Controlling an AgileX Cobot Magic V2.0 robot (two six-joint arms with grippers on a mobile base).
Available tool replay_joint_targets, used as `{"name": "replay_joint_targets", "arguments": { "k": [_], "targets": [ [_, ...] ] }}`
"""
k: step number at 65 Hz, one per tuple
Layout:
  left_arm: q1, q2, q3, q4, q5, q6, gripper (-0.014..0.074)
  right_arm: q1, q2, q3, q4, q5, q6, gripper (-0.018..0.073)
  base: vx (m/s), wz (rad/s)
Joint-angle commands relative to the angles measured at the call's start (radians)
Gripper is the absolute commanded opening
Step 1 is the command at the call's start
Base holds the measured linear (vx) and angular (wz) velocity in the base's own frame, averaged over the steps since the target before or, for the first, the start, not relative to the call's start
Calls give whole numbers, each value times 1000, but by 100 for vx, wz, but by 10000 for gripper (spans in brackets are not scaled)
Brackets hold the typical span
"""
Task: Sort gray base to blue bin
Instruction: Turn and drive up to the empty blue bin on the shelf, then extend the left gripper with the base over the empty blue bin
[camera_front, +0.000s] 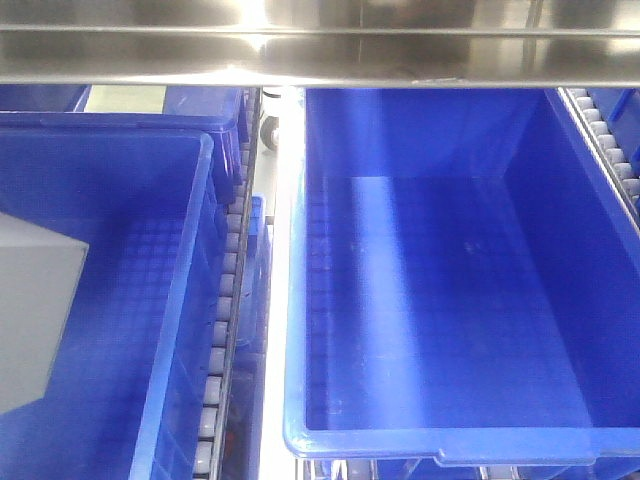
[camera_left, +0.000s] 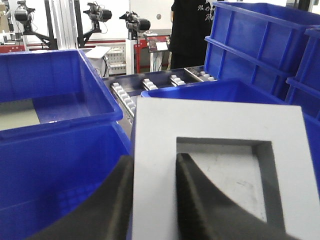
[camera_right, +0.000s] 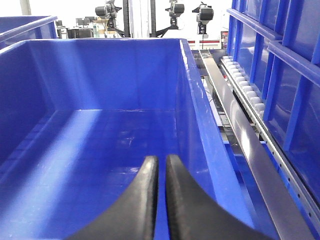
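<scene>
Clearly the left gripper (camera_left: 152, 200) pinches one wall of the gray base (camera_left: 220, 165), one finger inside its recess, carrying it above the blue bin (camera_front: 180, 300) at left; the right gripper (camera_right: 161, 200) hangs closed and empty.

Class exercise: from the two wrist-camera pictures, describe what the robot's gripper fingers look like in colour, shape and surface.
Both grippers show only their fingers. The left gripper has two matte black fingers, broad at the base, curving and tapering to the tips, with a finely textured surface. The right gripper has the same black, curved, tapering fingers. No cables or markings show.
</scene>
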Motion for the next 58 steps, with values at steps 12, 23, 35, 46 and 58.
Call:
{"name": "replay_joint_targets", "arguments": {
  "k": [12, 23, 35, 46, 58],
  "targets": [
    [-2, 14, -27, -178, -177, 90, 150, -4, -8, 1, -6, -74, -7, -4, 0, 0],
    [-2, 90, -27, -456, -182, 361, 150, -4, -8, 1, -6, -74, -7, -4, 0, 0],
    [-4, 248, -28, -827, -176, 738, 150, -4, -8, 1, -6, -74, -7, -4, 0, 0],
    [-6, 378, -28, -1160, -124, 1037, 150, -4, -8, 1, -6, -73, -7, -4, 0, 0],
    [-65, 466, -28, -1371, -98, 1238, 150, -4, -8, 1, -6, -73, -7, -4, 0, 0]
  ]
}}
